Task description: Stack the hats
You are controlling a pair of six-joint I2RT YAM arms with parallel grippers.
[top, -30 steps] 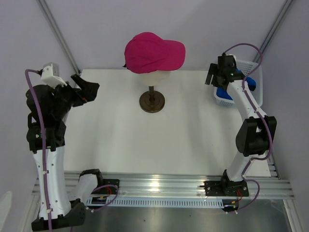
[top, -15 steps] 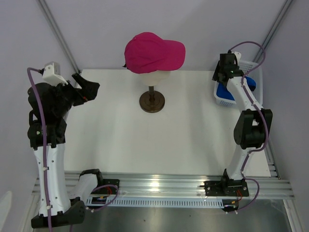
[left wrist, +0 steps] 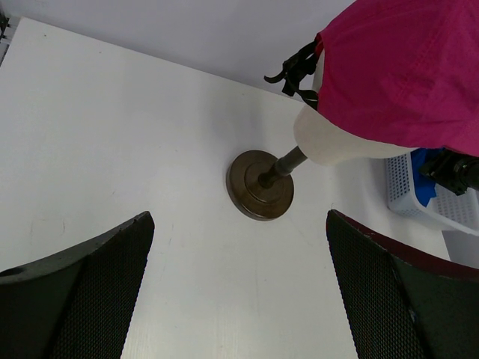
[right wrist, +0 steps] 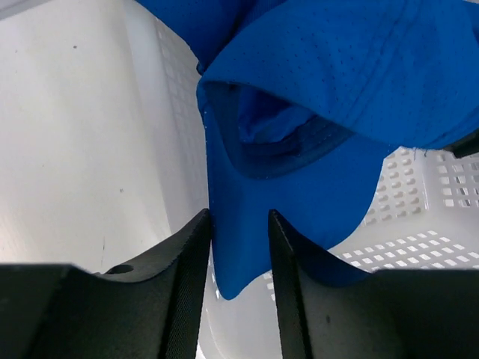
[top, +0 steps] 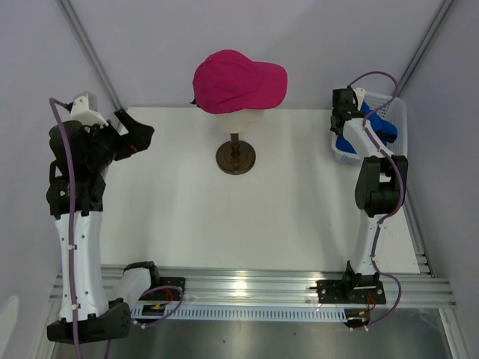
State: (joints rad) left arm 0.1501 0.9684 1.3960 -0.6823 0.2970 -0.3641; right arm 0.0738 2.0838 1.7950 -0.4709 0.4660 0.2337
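My right gripper has drawn its jaws in from their wider set a second ago. They now stand close on either side of a flap of the blue cap. The blue fabric fills the gap between them, but I cannot tell whether it is pinched. Over that second the right arm has also folded up tighter, and its wrist now sits over the white mesh basket, where the blue cap lies.

My left gripper is spread wide with nothing in it. It hangs above the far left corner of the worktop, about where it was, though the arm behind it has straightened a little.

The worktop is plain white, with an aluminium rail along the near edge, pale grey walls and slanting metal struts behind.

The pink cap has not moved. It sits on the cream mannequin head, whose dark stand is at centre rear. It is well apart from both grippers, with the basket off to its right.
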